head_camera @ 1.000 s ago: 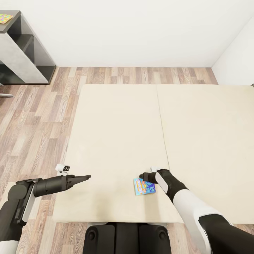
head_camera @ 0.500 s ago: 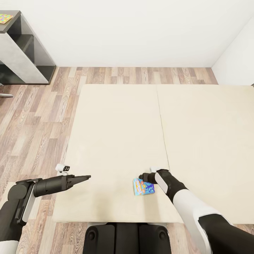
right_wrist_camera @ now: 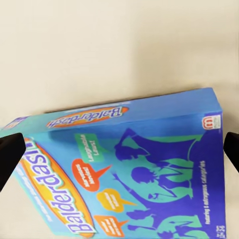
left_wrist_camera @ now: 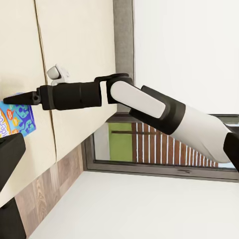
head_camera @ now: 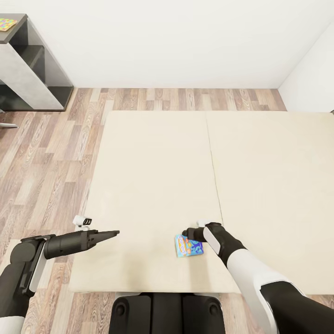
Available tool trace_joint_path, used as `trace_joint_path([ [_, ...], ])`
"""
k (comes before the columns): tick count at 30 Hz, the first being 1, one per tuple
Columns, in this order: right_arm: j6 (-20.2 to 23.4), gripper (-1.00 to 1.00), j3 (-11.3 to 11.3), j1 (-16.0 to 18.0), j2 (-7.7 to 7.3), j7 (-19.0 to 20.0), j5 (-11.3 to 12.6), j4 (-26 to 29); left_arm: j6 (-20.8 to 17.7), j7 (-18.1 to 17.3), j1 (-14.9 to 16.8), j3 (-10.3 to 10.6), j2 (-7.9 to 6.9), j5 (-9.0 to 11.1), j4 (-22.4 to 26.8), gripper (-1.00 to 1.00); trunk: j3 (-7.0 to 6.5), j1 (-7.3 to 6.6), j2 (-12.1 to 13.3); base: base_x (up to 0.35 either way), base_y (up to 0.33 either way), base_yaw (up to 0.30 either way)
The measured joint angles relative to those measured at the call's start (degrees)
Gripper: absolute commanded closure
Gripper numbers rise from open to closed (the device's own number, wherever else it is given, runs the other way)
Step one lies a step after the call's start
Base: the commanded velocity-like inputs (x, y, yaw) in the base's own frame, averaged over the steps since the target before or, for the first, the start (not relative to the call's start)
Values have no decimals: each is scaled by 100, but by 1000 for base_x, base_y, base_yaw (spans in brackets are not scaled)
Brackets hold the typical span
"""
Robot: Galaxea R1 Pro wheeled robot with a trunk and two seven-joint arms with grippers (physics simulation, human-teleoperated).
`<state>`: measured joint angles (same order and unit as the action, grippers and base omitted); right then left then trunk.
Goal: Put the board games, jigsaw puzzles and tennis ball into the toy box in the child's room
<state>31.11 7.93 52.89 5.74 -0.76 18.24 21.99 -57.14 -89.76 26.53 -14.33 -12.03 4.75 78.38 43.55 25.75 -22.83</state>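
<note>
A blue board game (head_camera: pixel 189 246) with a cartoon cover lies flat on the cream bed (head_camera: pixel 153 176), near its front edge. My right gripper (head_camera: pixel 185 232) hangs open just above the box's far edge. In the right wrist view the blue box (right_wrist_camera: pixel 129 179) lies between the two spread fingertips (right_wrist_camera: pixel 10 154). My left gripper (head_camera: pixel 115 232) hovers open over the mattress, well left of the box, holding nothing. From the left wrist, the box (left_wrist_camera: pixel 17 119) sits under the right gripper (left_wrist_camera: pixel 12 98). A jigsaw puzzle (head_camera: pixel 6 23) lies on the dark table (head_camera: pixel 18 32) at the far left.
Wood-plank floor (head_camera: pixel 51 153) runs along the bed's left side and far end. White walls (head_camera: pixel 176 41) close the room behind and to the right. A seam (head_camera: pixel 212 162) splits the mattress. A dark-framed window (left_wrist_camera: pixel 149 149) shows in the left wrist view.
The blue box has shifted very slightly to the left under the right gripper. Both arms have stayed where they were.
</note>
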Motion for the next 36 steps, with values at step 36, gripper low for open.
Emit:
trace_joint_path([
  [36, 381, -100, -2, 0, 29, 23, -12, -192, 0, 0, 0, 0, -9, -4, 0, -100, 0, 0, 0, 0, 0, 0],
])
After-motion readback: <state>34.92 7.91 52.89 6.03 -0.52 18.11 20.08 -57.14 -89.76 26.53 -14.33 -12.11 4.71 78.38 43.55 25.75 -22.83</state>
